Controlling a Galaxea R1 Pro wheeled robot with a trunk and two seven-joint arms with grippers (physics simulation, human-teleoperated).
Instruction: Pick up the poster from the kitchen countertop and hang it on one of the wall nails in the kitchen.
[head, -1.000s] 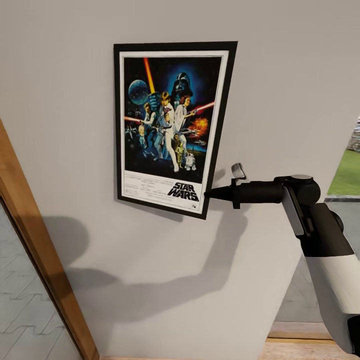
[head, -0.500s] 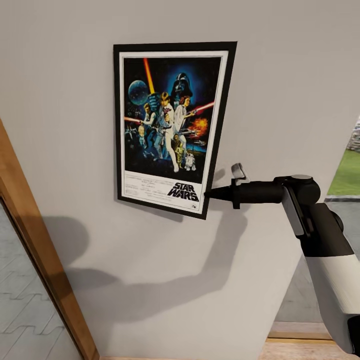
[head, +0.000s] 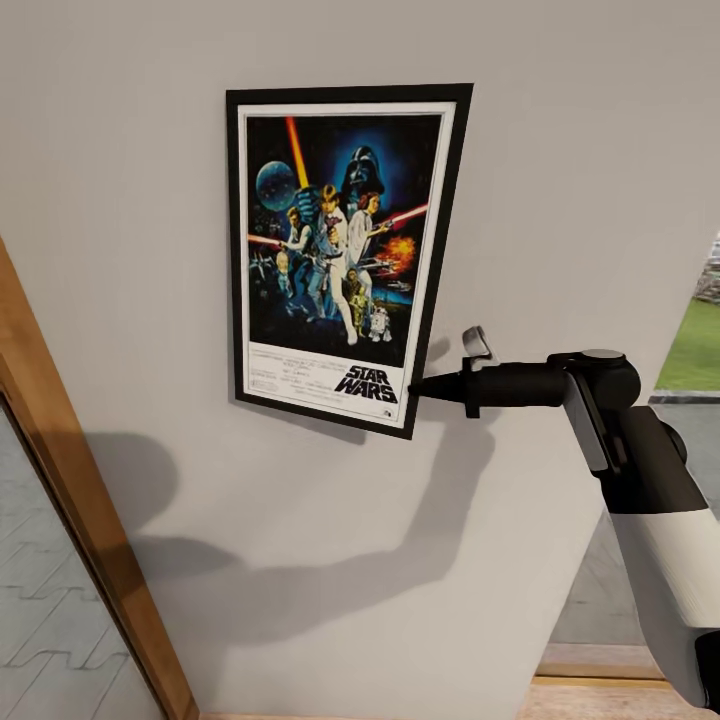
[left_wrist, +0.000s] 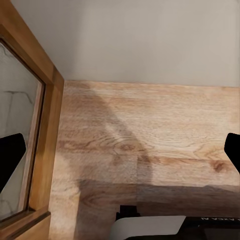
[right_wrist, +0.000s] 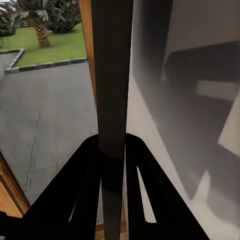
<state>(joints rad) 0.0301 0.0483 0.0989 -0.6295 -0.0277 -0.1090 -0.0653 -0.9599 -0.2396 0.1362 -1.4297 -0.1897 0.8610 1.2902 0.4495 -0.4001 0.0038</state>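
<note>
The right tool (head: 418, 386) is pinching the poster (head: 340, 250) by its lower right edge against the wall (head: 560, 180); releasing before it catches a nail risks dropping it.

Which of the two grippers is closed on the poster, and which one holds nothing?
The right gripper is shut on the poster, pinching its lower right frame edge against the wall. The left gripper is open, over wooden floor.

Poster (head: 340, 255) against grey wall (head: 560, 200).
</note>
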